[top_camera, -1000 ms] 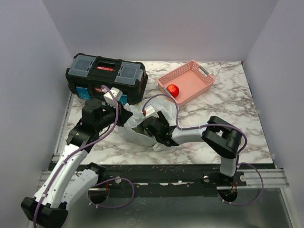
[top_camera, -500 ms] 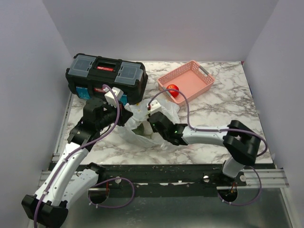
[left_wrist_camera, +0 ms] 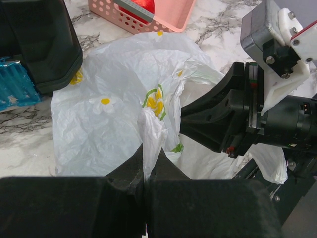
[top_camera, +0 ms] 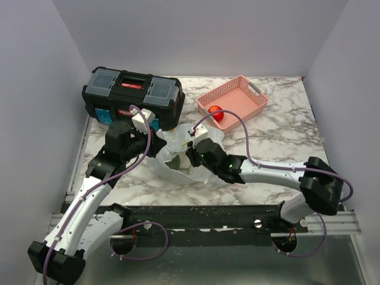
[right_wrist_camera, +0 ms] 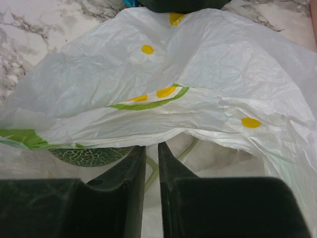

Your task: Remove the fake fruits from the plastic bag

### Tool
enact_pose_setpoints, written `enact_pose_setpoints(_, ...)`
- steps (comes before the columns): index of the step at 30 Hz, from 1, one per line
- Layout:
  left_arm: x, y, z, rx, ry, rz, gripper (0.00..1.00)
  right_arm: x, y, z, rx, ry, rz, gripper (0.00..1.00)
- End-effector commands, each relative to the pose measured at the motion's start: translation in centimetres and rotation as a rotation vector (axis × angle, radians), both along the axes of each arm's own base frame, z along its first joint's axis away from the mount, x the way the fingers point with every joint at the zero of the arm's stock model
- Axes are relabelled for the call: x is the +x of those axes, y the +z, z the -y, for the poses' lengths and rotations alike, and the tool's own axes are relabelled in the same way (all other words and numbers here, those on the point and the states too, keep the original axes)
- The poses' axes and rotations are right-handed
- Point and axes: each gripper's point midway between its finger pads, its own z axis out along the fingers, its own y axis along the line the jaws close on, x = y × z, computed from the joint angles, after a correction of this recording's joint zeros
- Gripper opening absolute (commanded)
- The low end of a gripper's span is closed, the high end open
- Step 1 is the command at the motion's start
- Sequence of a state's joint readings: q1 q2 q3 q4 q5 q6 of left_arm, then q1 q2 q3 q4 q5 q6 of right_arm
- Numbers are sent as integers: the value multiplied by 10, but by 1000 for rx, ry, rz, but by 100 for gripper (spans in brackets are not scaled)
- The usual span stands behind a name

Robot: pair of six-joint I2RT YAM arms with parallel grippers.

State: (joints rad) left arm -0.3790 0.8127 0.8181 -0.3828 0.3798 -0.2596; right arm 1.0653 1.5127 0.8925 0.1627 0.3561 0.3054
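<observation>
- Your left claw is closed on a bunched fold of the plastic bag, holding that edge up.
- Your right claw is all but closed, a thin slit between its fingers. It is pushed in under the bag's lifted edge, and nothing shows pinched in it.
- The bag lies on the desk, hemmed in by the black toolbox just behind it and both arms around it. The open marble is to the right, between the pink basket and the near edge.
- The bag carries yellow-centred daisy prints with green arcs. The toolbox's red and blue labels are too small to read.
- Only the right wrist view shows the netted green melon clearly, inside the bag, left of the fingers.
- The apple sits in the basket; the left wrist view catches only a red sliver of it.
</observation>
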Motion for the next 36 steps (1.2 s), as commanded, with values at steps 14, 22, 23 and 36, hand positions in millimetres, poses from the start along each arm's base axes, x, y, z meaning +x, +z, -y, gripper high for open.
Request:
enact_pose_setpoints(14, -9, 20, 3, -60, -28, 68, 0, 53, -47, -8, -242, 102, 364, 85)
enact_pose_setpoints(22, -12, 21, 6, -69, -47, 57, 0, 75, -68, -14, -396, 134, 372, 100)
enact_pose_setpoints(23, -13, 21, 6, -69, -49, 52, 0, 77, -73, -15, -392, 130, 359, 100)
enact_pose_setpoints(36, -13, 19, 8, -48, -45, 50, 0, 73, -155, -15, -359, 89, 71, 81)
